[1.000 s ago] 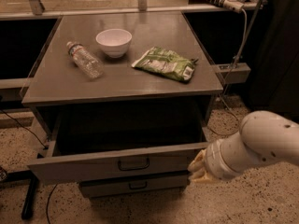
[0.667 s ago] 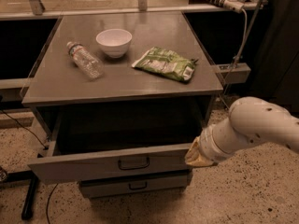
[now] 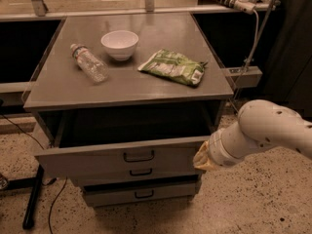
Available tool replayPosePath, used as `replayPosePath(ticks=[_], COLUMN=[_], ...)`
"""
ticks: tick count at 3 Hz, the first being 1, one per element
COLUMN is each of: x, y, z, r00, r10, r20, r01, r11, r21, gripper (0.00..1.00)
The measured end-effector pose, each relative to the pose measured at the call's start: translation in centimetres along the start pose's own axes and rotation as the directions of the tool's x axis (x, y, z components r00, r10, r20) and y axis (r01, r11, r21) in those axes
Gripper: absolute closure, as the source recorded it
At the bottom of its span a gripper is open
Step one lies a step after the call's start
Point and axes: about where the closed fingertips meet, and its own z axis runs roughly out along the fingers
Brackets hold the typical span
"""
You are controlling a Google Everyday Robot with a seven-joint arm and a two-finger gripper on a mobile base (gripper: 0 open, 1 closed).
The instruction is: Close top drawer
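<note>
The top drawer (image 3: 97,159) is a wide, shallow grey drawer, pulled well out from the cabinet, with a small black handle (image 3: 139,156) mid-front. Its inside is dark. My gripper (image 3: 200,161) is at the drawer front's right end, at the tip of the white arm (image 3: 263,133) that comes in from the right. It is right against or touching the front's right edge.
On the cabinet top (image 3: 63,84) lie a plastic bottle (image 3: 89,62), a white bowl (image 3: 119,44) and a green snack bag (image 3: 173,67). Two shorter grey drawers (image 3: 141,190) sit below. A black stand leg (image 3: 33,199) is on the floor at left. Cables hang at right.
My arm has moved in toward the cabinet, pushing the top drawer partly shut. The drawer stands less open than before.
</note>
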Motion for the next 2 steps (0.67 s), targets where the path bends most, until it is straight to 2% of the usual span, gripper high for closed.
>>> replayPosePath(ticks=[2], x=[0.00], y=[0.00], z=[0.00], r00=[1.000], r10=[0.000], r20=[0.000], r01=[0.000], r11=[1.0000], r21=[0.000], gripper=[0.35])
